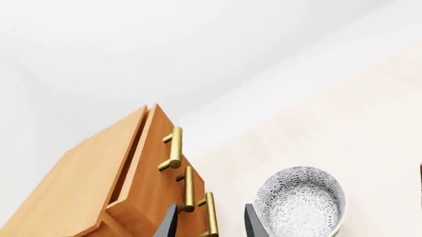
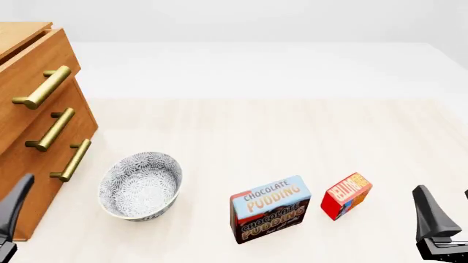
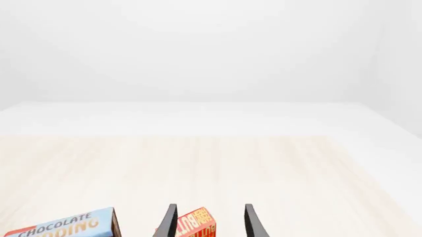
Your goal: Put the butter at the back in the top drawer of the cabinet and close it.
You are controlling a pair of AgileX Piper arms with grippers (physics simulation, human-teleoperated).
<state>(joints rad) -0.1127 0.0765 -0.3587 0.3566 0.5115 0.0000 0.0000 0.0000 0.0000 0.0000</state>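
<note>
The butter [image 2: 345,194], a small red box, lies on the table right of the blue-and-brown pudding box [image 2: 269,208]. In the right wrist view the butter [image 3: 195,224] shows ahead of my right gripper [image 3: 211,222], framed by its spread fingers. That right gripper [image 2: 447,211] is open near the table's front right, apart from the butter. The cabinet [image 2: 22,159] stands at the far left. Its top drawer [image 2: 29,66] looks slightly ajar, with a dark gap along the top drawer [image 1: 148,148]. My left gripper [image 1: 211,224] is open in front of the cabinet's lower handles, holding nothing.
A patterned grey-and-white bowl [image 2: 140,186] sits between the cabinet and the pudding box; the bowl [image 1: 300,200] also shows just beside my left fingers. Pale wooden tabletop stretches behind the boxes to a white back edge.
</note>
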